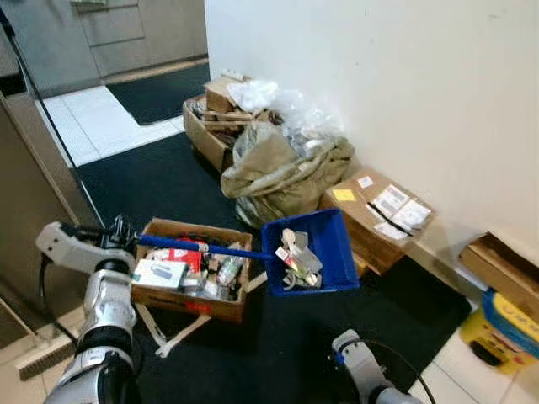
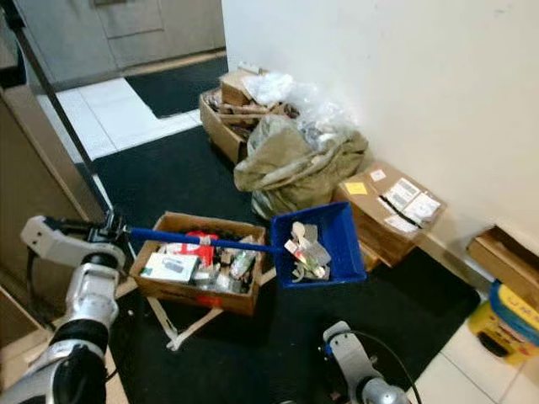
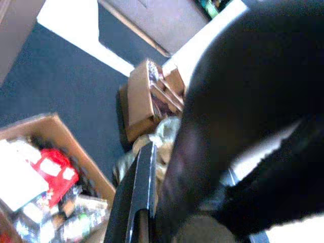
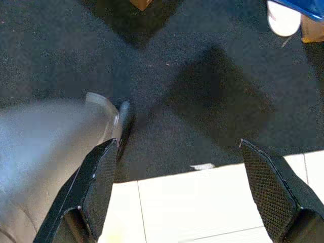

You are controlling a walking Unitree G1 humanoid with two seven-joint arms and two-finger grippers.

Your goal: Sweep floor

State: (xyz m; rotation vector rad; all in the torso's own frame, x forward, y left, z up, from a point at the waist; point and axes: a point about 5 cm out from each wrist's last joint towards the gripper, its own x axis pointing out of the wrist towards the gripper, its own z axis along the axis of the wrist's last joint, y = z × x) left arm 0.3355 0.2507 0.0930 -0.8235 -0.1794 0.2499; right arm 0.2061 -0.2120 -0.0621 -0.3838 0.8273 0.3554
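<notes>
One long blue handle (image 1: 198,246) sits clamped in our left gripper (image 1: 118,233), keeping the loaded blue dustpan (image 1: 312,252) level above the dark carpet (image 1: 295,337) beside the cardboard box (image 1: 192,269), presumably so nothing spills; our right gripper (image 4: 182,187) hangs spread.

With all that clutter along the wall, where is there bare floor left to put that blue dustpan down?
Bare dark mat lies between the open cardboard box and the white tiles, and more near the right pincer. It is crowded along the wall: the sack and the labelled boxes. The left pincer holds the dustpan aloft.
</notes>
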